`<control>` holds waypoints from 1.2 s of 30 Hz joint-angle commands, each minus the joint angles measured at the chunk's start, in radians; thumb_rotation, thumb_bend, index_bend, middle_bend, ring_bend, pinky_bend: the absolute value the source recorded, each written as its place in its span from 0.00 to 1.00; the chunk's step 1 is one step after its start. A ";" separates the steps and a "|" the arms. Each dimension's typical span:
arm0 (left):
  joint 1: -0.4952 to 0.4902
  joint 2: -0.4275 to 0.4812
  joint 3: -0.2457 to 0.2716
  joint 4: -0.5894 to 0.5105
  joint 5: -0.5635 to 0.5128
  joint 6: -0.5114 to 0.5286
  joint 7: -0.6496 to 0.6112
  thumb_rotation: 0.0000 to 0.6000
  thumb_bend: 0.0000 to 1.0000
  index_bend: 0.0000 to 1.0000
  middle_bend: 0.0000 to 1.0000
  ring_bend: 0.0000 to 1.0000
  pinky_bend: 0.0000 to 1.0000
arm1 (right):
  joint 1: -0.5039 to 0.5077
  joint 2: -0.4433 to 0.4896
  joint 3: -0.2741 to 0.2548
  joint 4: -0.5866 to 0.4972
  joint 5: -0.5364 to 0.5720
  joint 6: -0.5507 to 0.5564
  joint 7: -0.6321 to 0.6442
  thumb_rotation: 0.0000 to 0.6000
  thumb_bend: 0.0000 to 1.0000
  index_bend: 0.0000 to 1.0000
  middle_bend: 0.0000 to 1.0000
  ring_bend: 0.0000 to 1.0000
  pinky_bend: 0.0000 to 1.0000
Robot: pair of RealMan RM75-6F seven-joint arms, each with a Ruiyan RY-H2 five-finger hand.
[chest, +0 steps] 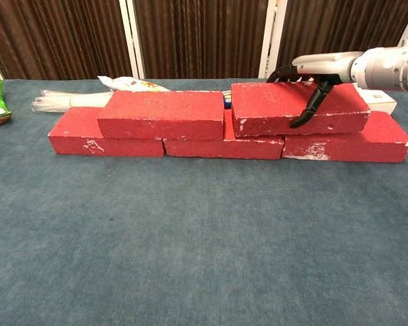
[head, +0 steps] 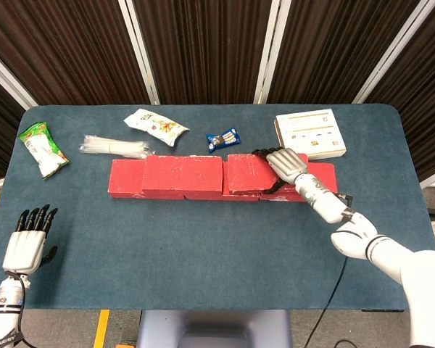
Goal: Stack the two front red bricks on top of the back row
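Observation:
Three red bricks form the bottom row (chest: pixel 221 145) across the table's middle. On it lies a red brick (chest: pixel 162 114) (head: pixel 183 172) at the left. A second red brick (chest: pixel 265 109) (head: pixel 245 172) rests on the row's right half, close beside the first. My right hand (chest: pixel 319 68) (head: pixel 286 162) grips this second brick, with fingers over its top and back and the thumb on its front face. My left hand (head: pixel 27 243) hangs open near the table's front left corner, holding nothing.
Behind the bricks lie a green snack bag (head: pixel 42 148), a clear plastic packet (head: pixel 116 147), a white snack bag (head: pixel 156 127), a small blue packet (head: pixel 222 138) and a white box (head: pixel 312 133). Blue cloth (chest: pixel 204 238) covers the table in front.

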 commanded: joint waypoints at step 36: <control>0.000 0.008 -0.012 -0.001 -0.012 -0.023 -0.007 1.00 0.32 0.00 0.00 0.00 0.03 | 0.021 -0.005 0.031 -0.056 0.127 -0.072 -0.128 1.00 0.12 0.00 0.15 0.07 0.39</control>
